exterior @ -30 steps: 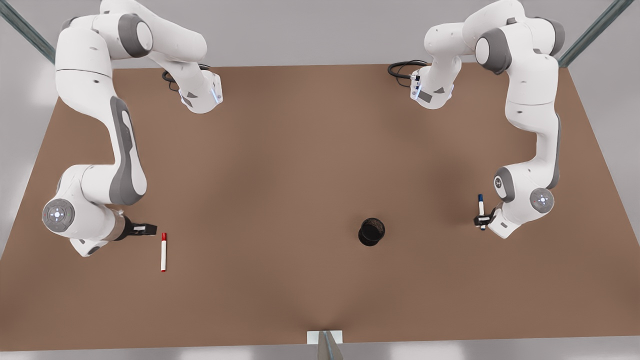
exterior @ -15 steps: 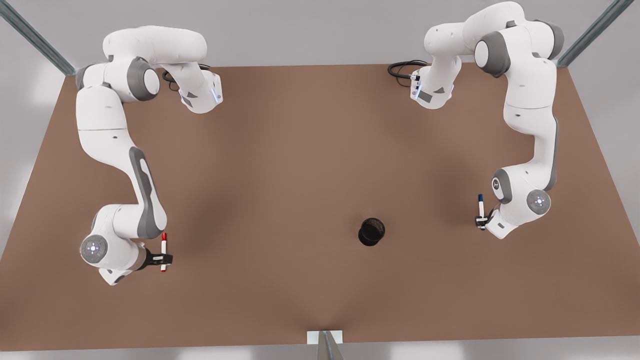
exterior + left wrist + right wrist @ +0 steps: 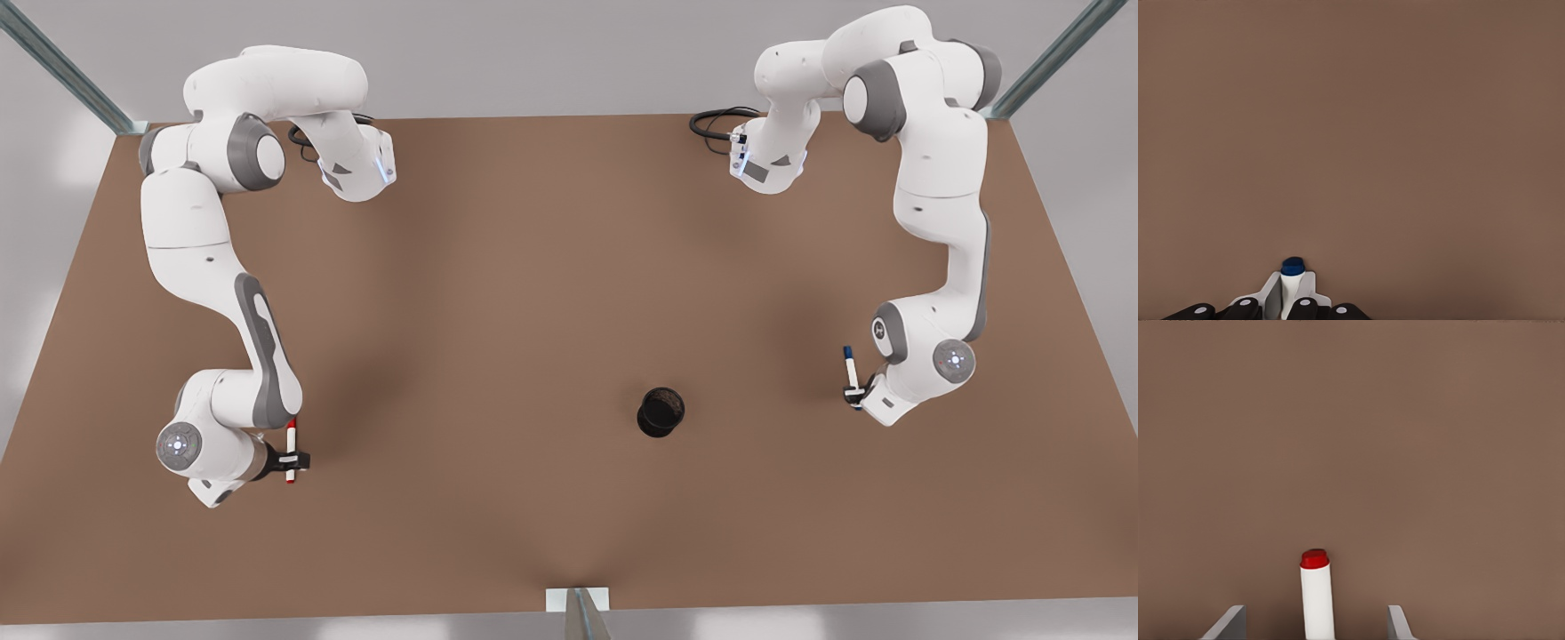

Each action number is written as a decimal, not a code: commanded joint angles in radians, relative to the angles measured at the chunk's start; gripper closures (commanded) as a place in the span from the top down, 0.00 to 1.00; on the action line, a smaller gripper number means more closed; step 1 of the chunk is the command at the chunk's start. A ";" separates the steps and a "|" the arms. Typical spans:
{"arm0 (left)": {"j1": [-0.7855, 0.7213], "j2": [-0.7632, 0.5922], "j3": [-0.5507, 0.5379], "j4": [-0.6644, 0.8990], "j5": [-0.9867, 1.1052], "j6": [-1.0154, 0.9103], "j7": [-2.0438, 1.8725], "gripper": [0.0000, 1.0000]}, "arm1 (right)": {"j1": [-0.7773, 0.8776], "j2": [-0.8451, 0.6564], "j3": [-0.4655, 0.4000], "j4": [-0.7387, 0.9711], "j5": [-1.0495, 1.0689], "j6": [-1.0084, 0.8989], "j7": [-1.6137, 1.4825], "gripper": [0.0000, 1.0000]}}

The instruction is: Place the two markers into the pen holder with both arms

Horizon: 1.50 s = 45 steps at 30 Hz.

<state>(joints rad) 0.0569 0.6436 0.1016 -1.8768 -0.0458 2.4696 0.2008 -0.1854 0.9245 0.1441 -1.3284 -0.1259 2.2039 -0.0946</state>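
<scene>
The red-capped marker (image 3: pixel 291 442) lies on the brown table (image 3: pixel 498 293) at the front view's left. My right gripper (image 3: pixel 292 460) is over its lower barrel, open, and the red-capped marker (image 3: pixel 1317 593) stands between the two spread fingers (image 3: pixel 1228 623) without touching either. At the front view's right, my left gripper (image 3: pixel 854 394) is shut on the blue-capped marker (image 3: pixel 849 366). The blue-capped marker's cap (image 3: pixel 1293 267) pokes out past the left gripper (image 3: pixel 1290 299). The black pen holder (image 3: pixel 661 412) stands upright between the arms, nearer the left gripper.
Both arm bases (image 3: pixel 356 173) sit at the table's far edge, with a black cable (image 3: pixel 716 120) beside the one on the front view's right. A small metal post (image 3: pixel 578 609) stands at the near edge. Bare tabletop surrounds the pen holder.
The right arm swung from beside the red-capped marker to over it, with its fingers now on either side of the barrel. The left gripper and the blue-capped marker shifted slightly.
</scene>
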 commanded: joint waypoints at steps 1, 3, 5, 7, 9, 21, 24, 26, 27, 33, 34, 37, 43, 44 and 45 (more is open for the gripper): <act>0.000 0.002 0.000 0.001 -0.006 0.009 0.012 0.28 | 0.000 0.001 0.000 0.000 0.002 0.022 -0.063 0.81; 0.000 -0.002 0.000 0.004 -0.006 0.009 0.005 0.25 | 0.000 0.008 0.000 0.000 0.002 0.030 -0.066 0.80; -0.006 -0.018 -0.002 0.036 -0.005 -0.001 -0.014 0.21 | 0.000 0.008 0.000 0.000 0.002 0.030 -0.071 0.79; -0.017 -0.038 -0.002 0.172 -0.003 -0.200 -0.023 0.21 | 0.000 0.008 0.000 0.000 0.002 0.030 -0.071 0.77; -0.061 -0.022 -0.002 0.362 0.001 -0.409 -0.076 0.21 | 0.000 0.008 0.000 0.000 0.002 0.030 -0.071 0.72; -0.147 -0.173 -0.387 0.463 -0.295 -0.364 -0.206 0.21 | 0.003 0.011 0.000 -0.002 -0.003 0.030 -0.073 0.60; -0.120 -0.197 -0.384 0.366 -0.480 -0.271 0.262 0.21 | 0.004 0.011 0.000 -0.003 -0.004 0.030 -0.073 0.54; -0.112 -0.191 -0.384 0.327 -0.618 -0.207 0.574 0.21 | 0.004 0.011 0.000 -0.002 -0.004 0.028 -0.073 0.51; -0.108 -0.183 -0.381 0.320 -0.652 -0.161 0.725 0.21 | 0.007 0.010 0.000 -0.002 -0.003 0.024 -0.073 0.50; -0.094 -0.119 -0.381 0.300 -0.839 -0.044 1.292 0.21 | 0.006 0.010 0.000 -0.002 -0.004 0.023 -0.074 0.44; -0.094 -0.105 -0.381 0.298 -0.868 -0.029 1.341 0.21 | 0.006 0.010 0.000 0.000 -0.004 0.023 -0.074 0.44; -0.108 -0.082 -0.384 0.300 -0.911 0.017 1.417 0.21 | 0.004 0.010 0.000 0.000 -0.003 0.023 -0.085 0.42; -0.138 -0.007 -0.384 0.297 -1.019 0.065 1.508 0.21 | 0.003 0.010 0.000 0.000 -0.003 0.027 -0.085 0.34; -0.141 0.002 -0.384 0.295 -1.049 0.078 1.562 0.21 | 0.003 0.010 0.000 0.000 -0.003 0.027 -0.085 0.33; -0.141 0.002 -0.384 0.288 -1.049 0.078 1.571 0.21 | 0.004 0.010 0.000 0.000 -0.003 0.027 -0.085 0.31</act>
<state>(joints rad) -0.0833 0.6422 -0.2817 -1.5901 -1.0394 2.5058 1.0388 -0.1813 0.9355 0.1441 -1.3289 -0.1284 2.2293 -0.1652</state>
